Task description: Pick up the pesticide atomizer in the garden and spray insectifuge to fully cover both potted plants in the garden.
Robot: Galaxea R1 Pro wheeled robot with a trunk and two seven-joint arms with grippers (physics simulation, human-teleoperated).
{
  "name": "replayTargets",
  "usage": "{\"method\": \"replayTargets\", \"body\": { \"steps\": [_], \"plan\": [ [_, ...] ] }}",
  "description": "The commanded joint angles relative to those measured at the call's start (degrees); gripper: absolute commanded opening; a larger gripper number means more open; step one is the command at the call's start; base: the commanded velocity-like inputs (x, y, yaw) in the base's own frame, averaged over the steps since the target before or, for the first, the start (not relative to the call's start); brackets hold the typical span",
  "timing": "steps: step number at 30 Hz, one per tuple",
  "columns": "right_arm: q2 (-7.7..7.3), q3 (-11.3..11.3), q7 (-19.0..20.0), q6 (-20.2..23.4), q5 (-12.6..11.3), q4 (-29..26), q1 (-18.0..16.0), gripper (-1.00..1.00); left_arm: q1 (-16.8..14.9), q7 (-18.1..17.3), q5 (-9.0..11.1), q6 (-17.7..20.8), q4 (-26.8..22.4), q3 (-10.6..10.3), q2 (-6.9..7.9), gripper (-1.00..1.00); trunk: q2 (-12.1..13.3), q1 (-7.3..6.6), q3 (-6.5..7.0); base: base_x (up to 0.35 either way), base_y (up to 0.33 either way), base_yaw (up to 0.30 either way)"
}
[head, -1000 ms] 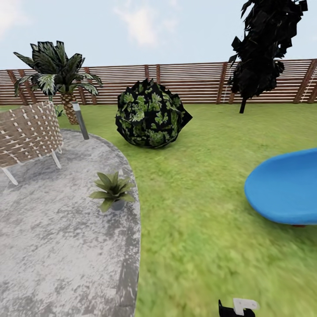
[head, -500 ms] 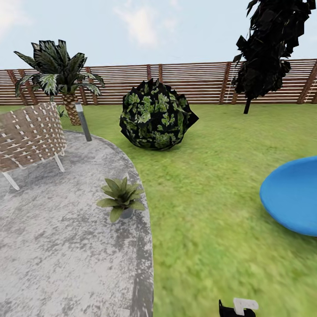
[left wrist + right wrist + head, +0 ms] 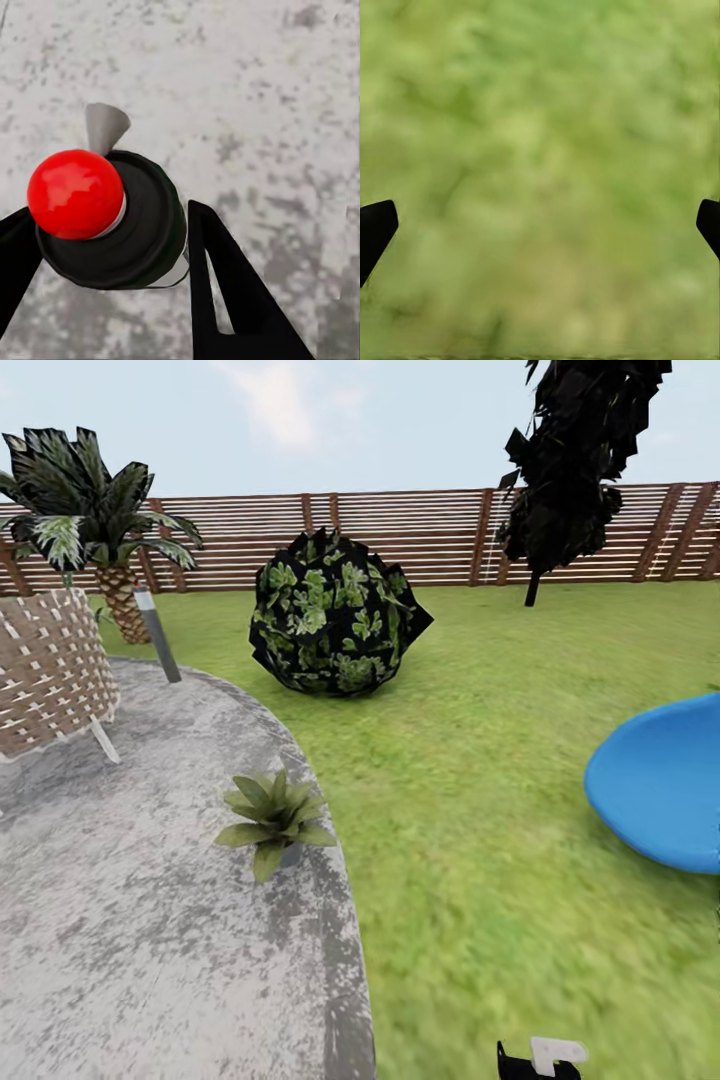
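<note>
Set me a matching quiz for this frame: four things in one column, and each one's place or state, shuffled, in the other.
Things:
1. potted plant
2. pesticide atomizer
3. right gripper
4. woven chair

Places or states:
A. jaws wide apart over the lawn, holding nothing
B. on the patio, near its edge with the grass
C. between the left gripper's jaws, above the paving
D. on the patio at the head view's left, in front of the palm

Pairs: 1-B, 2-C, 3-A, 4-D
</note>
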Motion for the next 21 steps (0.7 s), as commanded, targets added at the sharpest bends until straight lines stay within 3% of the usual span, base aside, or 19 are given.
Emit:
{"method": "replayTargets", "body": {
  "steps": [1,21],
  "plan": [
    [0.00,-0.4,0.0,-0.2,0.3,0.1,0.0,1.00,0.0,0.2,0.2,-0.1,0.0,-0.5,-0.01,-1.00,0.0,-0.01,-0.05,0.008,0.304,-0.105],
    [-0.17,-0.4,0.0,-0.2,0.4,0.1,0.0,1.00,0.0,0.2,0.2,-0.1,0.0,-0.5,0.03,-1.00,0.0,-0.01,-0.05,0.018,0.305,-0.007]
  ]
}}
